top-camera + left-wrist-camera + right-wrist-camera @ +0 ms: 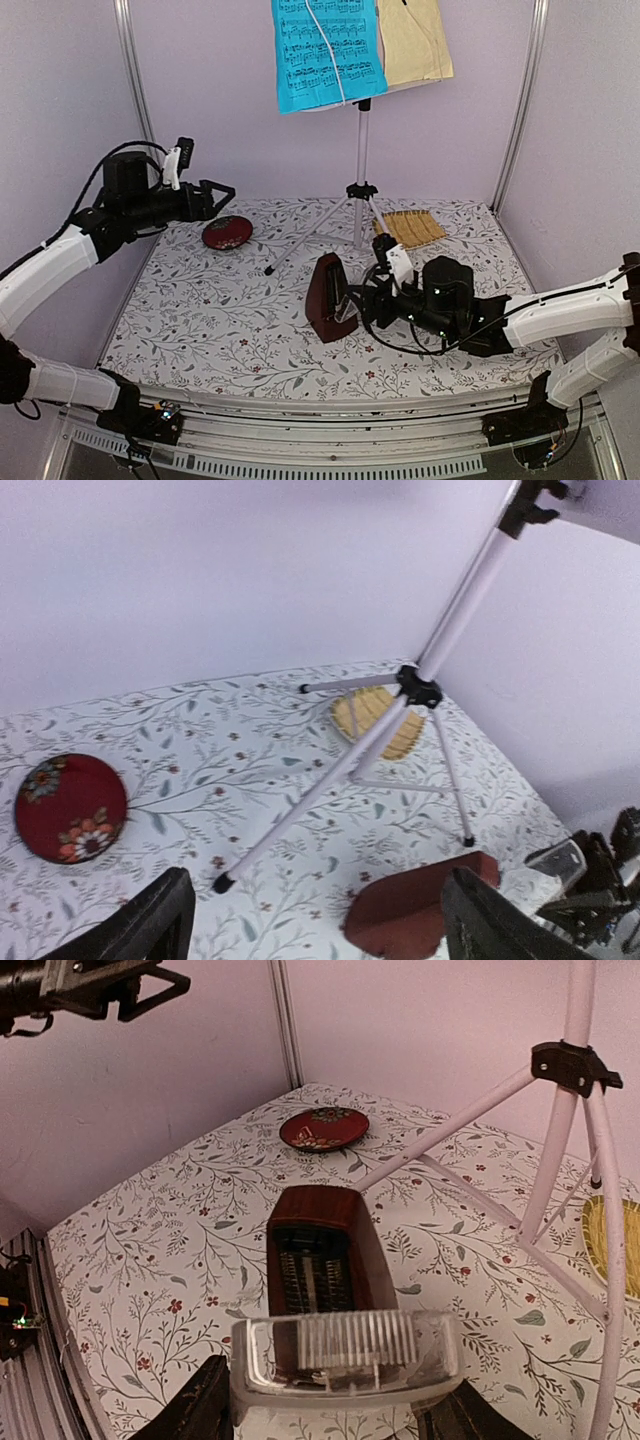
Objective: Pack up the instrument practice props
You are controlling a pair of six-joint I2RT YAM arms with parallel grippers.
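Note:
The silver tripod music stand (361, 160) stands at the back of the table. A blue music sheet (328, 52) and a pale-yellow one (413, 40) rest on its desk. The dark red-brown metronome (325, 300) stands upright mid-table, its open face and pendulum (325, 1250) turned toward the right wrist camera. My right gripper (330, 1415) is shut on a clear plastic cover (345, 1355), held just in front of that face. My left gripper (222, 195) hangs open and empty in the air at the left, above the table; between its fingers I see the metronome (410, 915) and a tripod leg.
A red flowered dish (227, 232) lies at the back left under the left gripper. A yellow slatted mat (410, 228) lies behind the tripod's right leg. The tripod's legs (330, 780) spread low across the back middle. Walls close in the back and both sides.

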